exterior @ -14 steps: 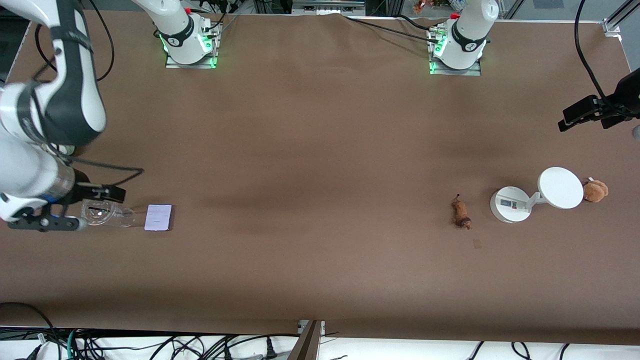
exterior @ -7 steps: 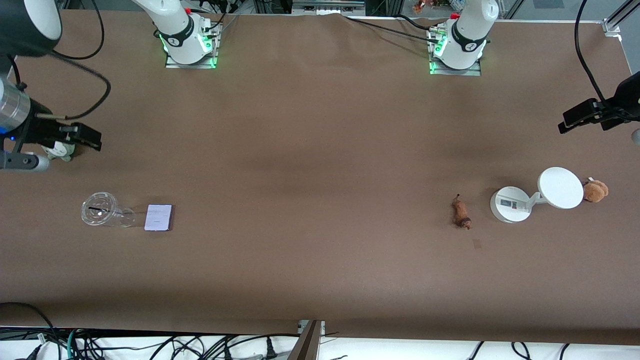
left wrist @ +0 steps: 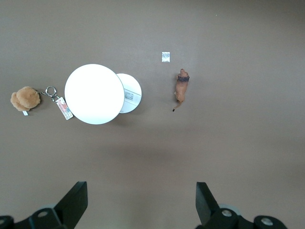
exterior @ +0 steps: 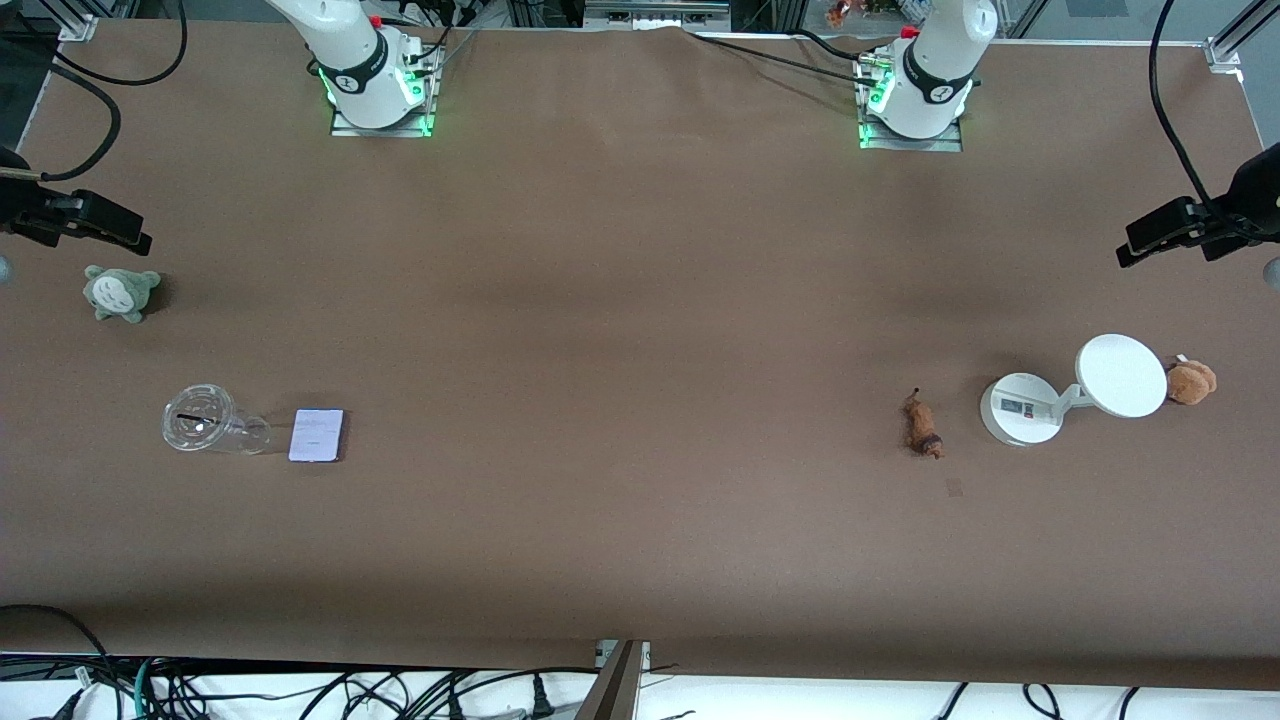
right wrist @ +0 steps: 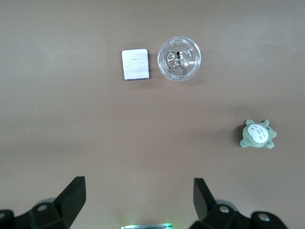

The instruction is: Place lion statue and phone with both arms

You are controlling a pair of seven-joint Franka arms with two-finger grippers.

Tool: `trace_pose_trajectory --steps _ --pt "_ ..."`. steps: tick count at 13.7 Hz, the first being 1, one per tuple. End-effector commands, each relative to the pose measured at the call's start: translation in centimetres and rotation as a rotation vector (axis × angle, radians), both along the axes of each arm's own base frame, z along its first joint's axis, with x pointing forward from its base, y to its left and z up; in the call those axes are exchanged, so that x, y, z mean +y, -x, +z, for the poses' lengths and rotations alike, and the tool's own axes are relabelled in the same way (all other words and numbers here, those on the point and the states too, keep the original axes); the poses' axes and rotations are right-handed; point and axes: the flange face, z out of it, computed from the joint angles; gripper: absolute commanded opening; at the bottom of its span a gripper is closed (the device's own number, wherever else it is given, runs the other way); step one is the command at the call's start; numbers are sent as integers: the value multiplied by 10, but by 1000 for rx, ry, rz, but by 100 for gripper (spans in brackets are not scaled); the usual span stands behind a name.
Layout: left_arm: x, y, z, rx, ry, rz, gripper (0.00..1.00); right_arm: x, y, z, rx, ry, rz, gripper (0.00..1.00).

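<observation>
With both my left claw (left wrist: 138, 202) and right claw (right wrist: 136, 200) spread and empty, I risk grabbing the clear cup (exterior: 205, 422) just beside the phone (exterior: 317, 435), or the white stand (exterior: 1070, 392) near the lion statue (exterior: 923, 426).

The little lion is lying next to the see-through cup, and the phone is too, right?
Not quite. The phone lies beside the cup, but the lion lies beside the white stand, toward the left arm's end of the table. The front view shows this.
</observation>
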Motion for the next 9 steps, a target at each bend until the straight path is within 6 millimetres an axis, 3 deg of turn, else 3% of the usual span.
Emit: trace_pose_trajectory --steps 1,9 --pt "-4 -2 4 -12 0 -3 100 -16 1 -4 21 -24 -8 100" --pt "-5 -1 5 -10 0 -5 100 -14 -2 -5 20 -23 -2 100"
